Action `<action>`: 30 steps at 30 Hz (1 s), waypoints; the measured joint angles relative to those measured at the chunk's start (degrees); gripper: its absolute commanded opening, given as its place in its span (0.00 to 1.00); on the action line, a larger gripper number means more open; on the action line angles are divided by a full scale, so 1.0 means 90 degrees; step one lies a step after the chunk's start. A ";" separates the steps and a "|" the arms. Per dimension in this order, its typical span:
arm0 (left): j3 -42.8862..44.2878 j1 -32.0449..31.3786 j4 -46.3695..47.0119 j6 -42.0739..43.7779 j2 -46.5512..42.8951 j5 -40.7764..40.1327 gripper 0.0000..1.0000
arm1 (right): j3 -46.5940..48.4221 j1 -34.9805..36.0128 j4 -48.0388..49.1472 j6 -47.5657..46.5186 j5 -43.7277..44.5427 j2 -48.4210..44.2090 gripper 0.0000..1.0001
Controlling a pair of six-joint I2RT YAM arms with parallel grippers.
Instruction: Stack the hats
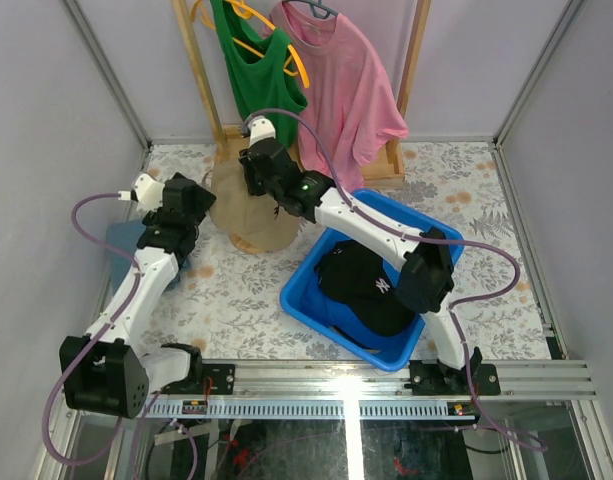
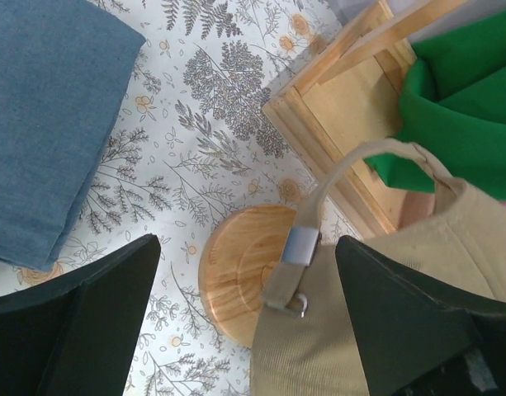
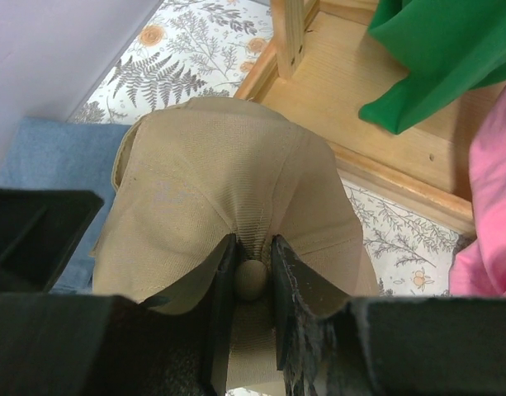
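looking down, we see a blue plastic bin (image 1: 304, 310) of black baseball caps (image 1: 361, 290), then a tan fabric cap (image 3: 211, 190) on a round wooden stand (image 2: 240, 272). our right gripper (image 3: 253, 247) pinches the cap's crown button; our left gripper (image 2: 246, 247) hangs spread wide just beside it.

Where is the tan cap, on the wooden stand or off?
On: tan cap covers wooden stand, only its base showing; right gripper pinches the crown button.
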 measured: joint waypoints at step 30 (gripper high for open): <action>0.0374 0.0801 0.0996 -0.0430 0.1530 0.1467 0.84 | -0.0338 0.0000 0.0129 0.0095 -0.0699 -0.0294 0.19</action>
